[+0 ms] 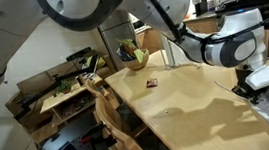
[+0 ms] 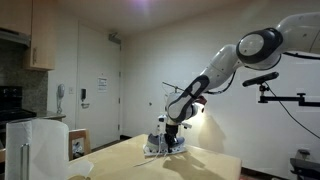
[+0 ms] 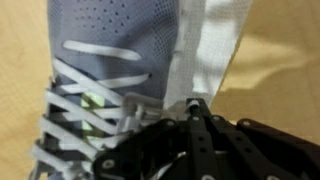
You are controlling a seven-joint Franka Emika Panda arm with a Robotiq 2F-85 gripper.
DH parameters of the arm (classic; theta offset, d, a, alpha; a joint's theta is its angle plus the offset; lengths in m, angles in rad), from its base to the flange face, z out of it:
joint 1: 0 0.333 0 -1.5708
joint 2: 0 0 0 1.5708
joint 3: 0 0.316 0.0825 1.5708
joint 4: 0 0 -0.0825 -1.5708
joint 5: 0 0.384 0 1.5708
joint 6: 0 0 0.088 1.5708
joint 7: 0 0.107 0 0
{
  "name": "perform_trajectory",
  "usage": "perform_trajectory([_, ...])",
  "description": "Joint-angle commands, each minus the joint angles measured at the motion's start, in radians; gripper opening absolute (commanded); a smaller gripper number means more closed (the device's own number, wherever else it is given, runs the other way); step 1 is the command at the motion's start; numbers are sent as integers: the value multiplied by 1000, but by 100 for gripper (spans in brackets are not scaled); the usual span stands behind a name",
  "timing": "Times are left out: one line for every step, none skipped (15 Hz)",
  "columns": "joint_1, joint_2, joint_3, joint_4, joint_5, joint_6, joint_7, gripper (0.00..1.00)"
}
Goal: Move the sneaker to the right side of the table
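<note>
Grey-blue mesh low-top sneaker w/ white sole and pale laces (image 3: 110,40) looks to sit on the pale tan light-wood table (image 1: 178,106), near one end and close to a long edge. It's well apart from the small dark brown item (image 1: 152,83) and the bowl (image 1: 132,55) at the opposite end. The black Robotiq gripper (image 2: 171,133) is right down on the shoe's white side. It's closed.

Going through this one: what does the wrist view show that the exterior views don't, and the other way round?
Wrist view only: the sneaker in close-up, with crossed laces and a perforated grey-blue upper, and the hand right against its side. Exterior views only: the whole arm bending down over the table, plus a small dark item and a bowl farther along it. Shared: sneaker, hand, tan tabletop.
</note>
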Motion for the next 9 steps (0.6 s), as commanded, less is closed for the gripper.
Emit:
perform_trajectory([39, -14, 4, -16, -8, -22, -1, 26])
perform_trajectory([65, -30, -7, -46, -25, -1, 12, 27])
perform_trajectory([99, -50, -26, -82, -47, 26, 33, 34])
perform_trajectory([129, -61, -39, -105, -69, 47, 43, 41])
perform_trajectory([174, -77, -65, -133, -102, 67, 65, 50])
perform_trajectory([211, -85, -82, -149, -131, 84, 85, 57])
perform_trajectory([256, -100, -105, -172, -167, 92, 113, 63])
perform_trajectory([299, -113, -129, -193, -203, 109, 149, 72])
perform_trajectory([342, -131, -151, -221, -244, 126, 182, 78])
